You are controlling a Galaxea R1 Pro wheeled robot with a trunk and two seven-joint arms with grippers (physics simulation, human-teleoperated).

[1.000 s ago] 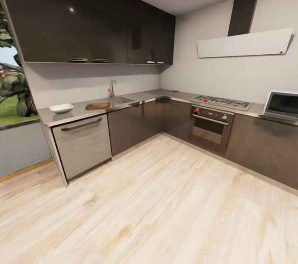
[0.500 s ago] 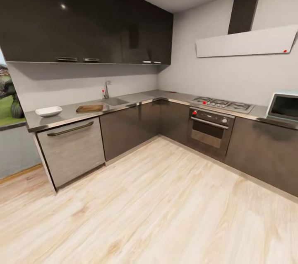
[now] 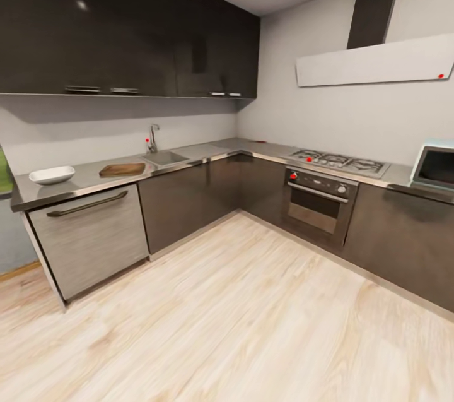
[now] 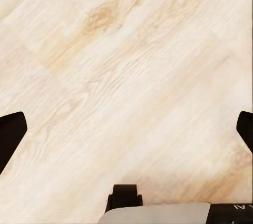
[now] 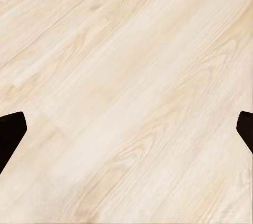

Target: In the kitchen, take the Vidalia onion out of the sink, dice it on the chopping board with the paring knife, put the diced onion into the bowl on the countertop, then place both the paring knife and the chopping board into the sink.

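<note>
**Operator:** Left wrist view is giving me the left gripper point(image 4: 126, 129) hanging over pale wood floor point(image 4: 126, 66), its two dark fingertips point(image 4: 9, 134) sitting at opposite edges, spread wide with nothing between them. I'm seeing the same from the right wrist: the right gripper point(image 5: 126, 132) is standing wide apart above the planks, holding nothing.

**Observer:** And from the head camera?

**Operator:** I'm looking across open floor toward an L-shaped kitchen. Nearest along the left run, a steel-fronted dishwasher point(image 3: 88, 241) is sitting under the countertop point(image 3: 82, 182). On top, the bowl point(image 3: 52, 175) is resting toward the left end, and the chopping board point(image 3: 122, 169) is lying flat to its right, apart from it. The sink point(image 3: 165, 157) is lying just beyond the board, with its tap point(image 3: 152, 137) rising behind it.

**Observer:** The onion, the knife?

**Operator:** I'm not able to make them out at this range. Farther right, an oven point(image 3: 315, 203) with a gas hob point(image 3: 337, 163) is standing against the far wall.
</note>
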